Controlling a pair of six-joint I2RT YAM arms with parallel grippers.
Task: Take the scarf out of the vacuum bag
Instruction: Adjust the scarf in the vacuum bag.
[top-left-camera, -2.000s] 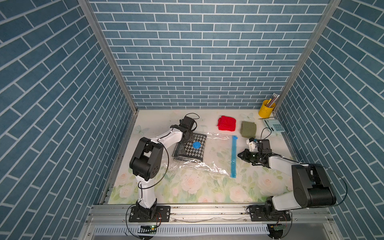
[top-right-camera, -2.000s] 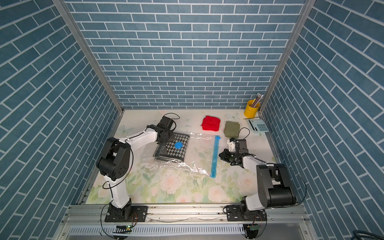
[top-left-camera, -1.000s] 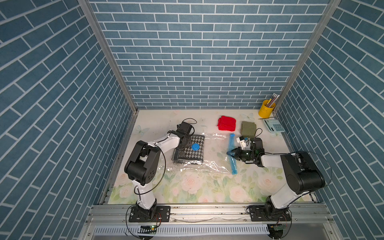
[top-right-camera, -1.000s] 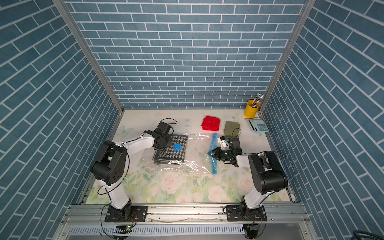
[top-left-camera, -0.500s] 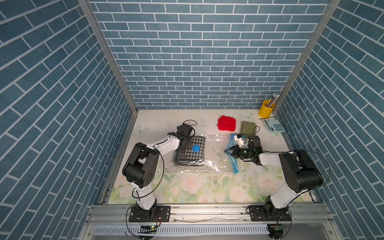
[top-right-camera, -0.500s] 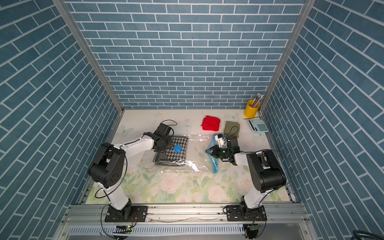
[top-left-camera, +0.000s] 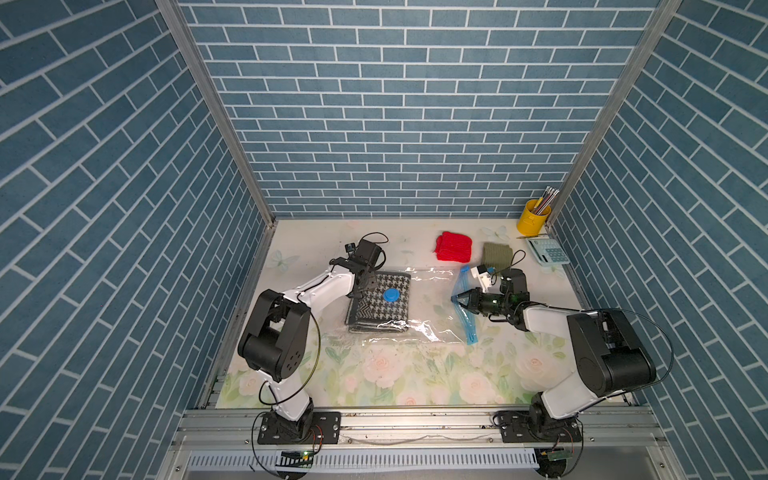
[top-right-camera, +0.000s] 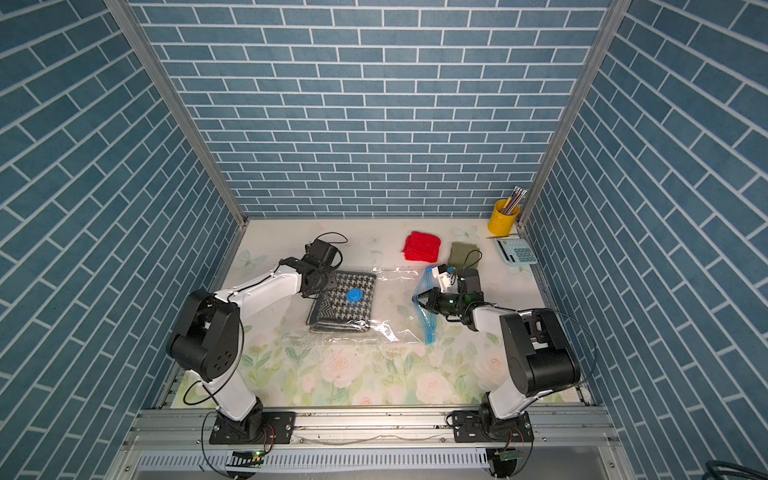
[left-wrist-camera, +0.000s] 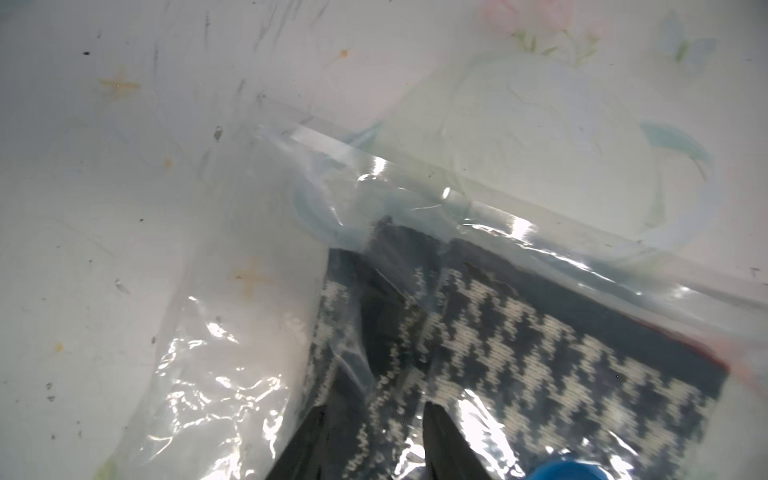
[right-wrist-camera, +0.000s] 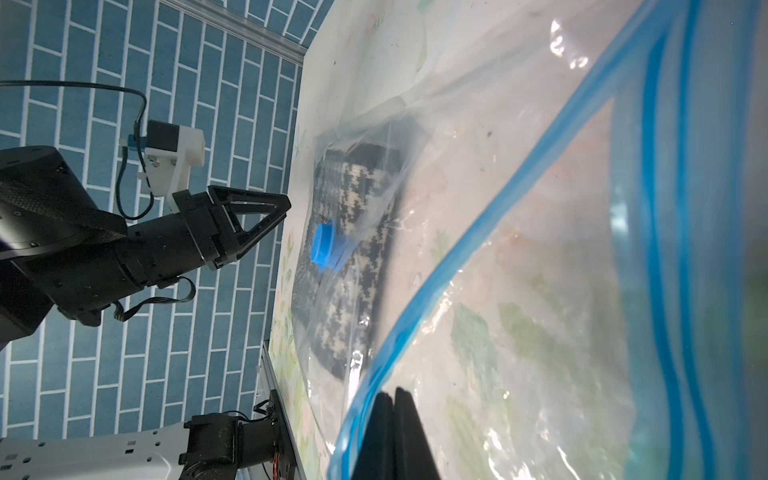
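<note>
The vacuum bag (top-left-camera: 430, 297) (top-right-camera: 395, 301) lies flat on the flowered table, with its round blue valve cap (top-left-camera: 391, 295) (right-wrist-camera: 324, 245) on top. Inside it is the black-and-white houndstooth scarf (top-left-camera: 376, 318) (left-wrist-camera: 519, 332), folded. My left gripper (top-left-camera: 360, 288) (left-wrist-camera: 374, 432) is at the bag's far left corner. Its fingers (left-wrist-camera: 440, 436) stand apart, with a ridge of plastic-covered scarf between them. My right gripper (top-left-camera: 458, 299) (right-wrist-camera: 392, 399) is shut on the light-blue zip strip (top-left-camera: 467, 328) (right-wrist-camera: 457, 266) and holds that edge up off the table.
A red folded cloth (top-left-camera: 454, 247) and an olive cloth (top-left-camera: 498, 255) lie behind the bag. A yellow pencil cup (top-left-camera: 532, 216) and a calculator (top-left-camera: 550, 251) sit in the back right corner. Brick walls close in three sides.
My right gripper has lifted the middle of the zip strip and carried it a little leftward, so the strip now bends. The left gripper's fingers have parted slightly at the same corner.
</note>
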